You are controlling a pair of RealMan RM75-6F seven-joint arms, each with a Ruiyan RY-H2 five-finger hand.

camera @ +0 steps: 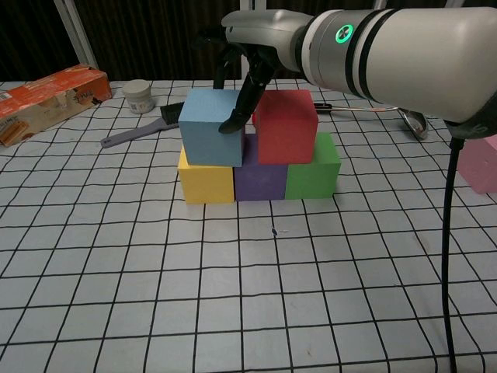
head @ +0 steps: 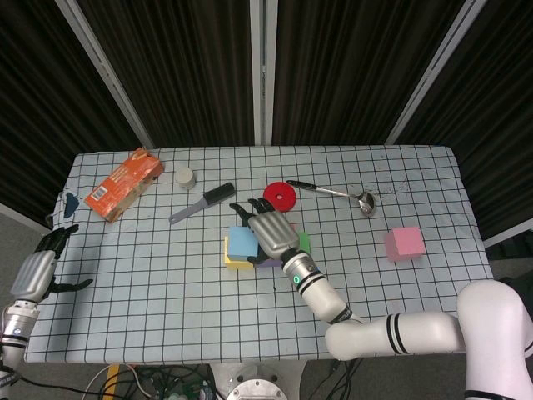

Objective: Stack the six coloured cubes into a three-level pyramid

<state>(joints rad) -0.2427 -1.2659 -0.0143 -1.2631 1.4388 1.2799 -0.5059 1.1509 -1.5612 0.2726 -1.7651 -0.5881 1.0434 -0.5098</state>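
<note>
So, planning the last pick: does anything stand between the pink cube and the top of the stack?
Only the right hand, low over the blue cube and red cube. The table between the pink cube and them looks bare.

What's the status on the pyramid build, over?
Right hand open, thumb tip at the front of the blue cube. Left hand open, idle. Pink cube still unstacked. Nothing in the way.

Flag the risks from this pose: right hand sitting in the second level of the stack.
1. The right hand has its thumb in front of the blue cube; pulling out sideways could drag it off the bottom row.
2. The blue cube overhangs the yellow cube slightly on the right, so a push may tip it.
3. The pink cube lies far right; the gap on the second level may leave it a poor seat.
</note>
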